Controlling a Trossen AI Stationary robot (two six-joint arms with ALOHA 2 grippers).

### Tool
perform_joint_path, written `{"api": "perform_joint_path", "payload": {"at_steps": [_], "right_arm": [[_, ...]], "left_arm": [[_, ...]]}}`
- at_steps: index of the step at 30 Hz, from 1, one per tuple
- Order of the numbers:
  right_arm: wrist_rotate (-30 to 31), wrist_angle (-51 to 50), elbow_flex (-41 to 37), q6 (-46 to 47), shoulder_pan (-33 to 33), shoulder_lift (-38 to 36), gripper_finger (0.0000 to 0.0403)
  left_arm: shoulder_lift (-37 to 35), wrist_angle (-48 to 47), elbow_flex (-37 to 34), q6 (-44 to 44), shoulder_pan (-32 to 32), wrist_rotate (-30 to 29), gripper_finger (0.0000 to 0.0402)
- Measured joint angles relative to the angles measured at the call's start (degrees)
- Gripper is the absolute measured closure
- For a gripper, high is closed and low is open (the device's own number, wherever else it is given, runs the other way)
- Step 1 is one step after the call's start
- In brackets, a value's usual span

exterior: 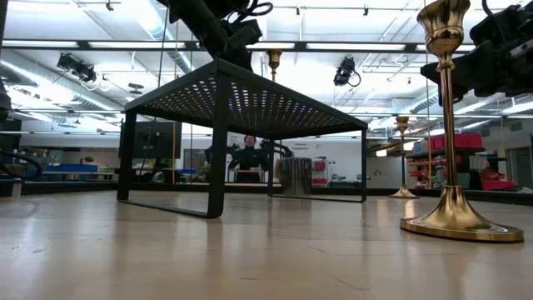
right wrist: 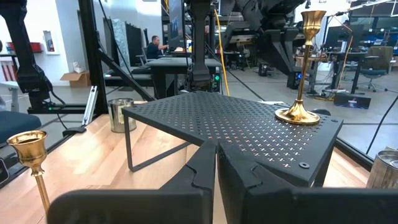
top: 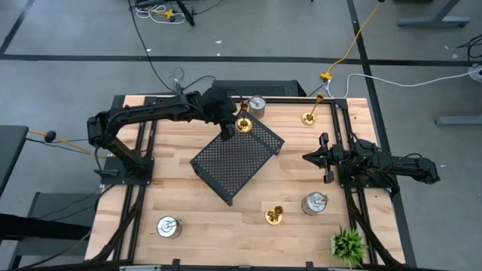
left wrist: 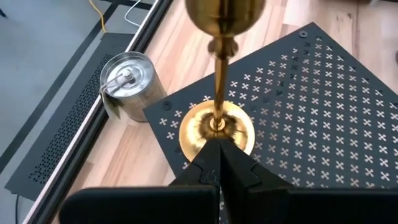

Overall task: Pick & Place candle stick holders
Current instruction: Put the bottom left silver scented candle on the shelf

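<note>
1. A gold candle holder (top: 242, 125) stands upright on a corner of the black perforated tray (top: 237, 160); it has a round shiny base, a thin stem and a cup on top.
2. The left gripper (left wrist: 217, 163) hovers just beside that holder's stem, its fingers clenched together and holding nothing.
3. A squat silver holder (top: 257, 105) sits on the table just beyond that tray corner.
4. Another gold holder (top: 309, 117) stands near the table's far edge, and a third (top: 274, 216) stands near the front beside a silver holder (top: 314, 203).
5. A further silver holder (top: 169, 226) sits at the front left.
6. The right gripper (top: 324, 157) waits to the right of the tray, clenched and empty.
7. A small green plant (top: 348, 243) sits at the front right corner.
</note>
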Motion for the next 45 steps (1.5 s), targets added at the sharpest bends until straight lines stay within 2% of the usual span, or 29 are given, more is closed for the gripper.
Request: {"api": "perform_joint_path", "payload": {"at_steps": [8,13,17,24,37,45], "right_arm": [[0.0,0.0,-0.02,0.0,-0.01,0.0,0.038],[0.0,0.0,-0.02,0.0,-0.02,0.0,0.038],[0.0,0.0,-0.02,0.0,-0.02,0.0,0.038],[0.0,0.02,0.0,0.0,-0.02,0.0,0.038],[0.0,0.0,-0.01,0.0,0.0,0.0,0.038],[0.0,0.0,-0.02,0.0,-0.01,0.0,0.038]], "left_arm": [[0.0,1.32,0.0,0.44,0.95,0.26,0.0401],[0.0,1.27,0.0,1.8,2.12,4.89,0.04],[0.0,1.08,0.0,2.83,2.64,4.72,0.0399],[-3.86,-1.6,-0.02,3.07,3.99,7.32,0.04],[-14.69,-8.83,-0.02,1.71,-2.33,7.84,0.04],[-17.59,-14.86,-0.02,1.77,-8.02,7.62,0.04]]}}
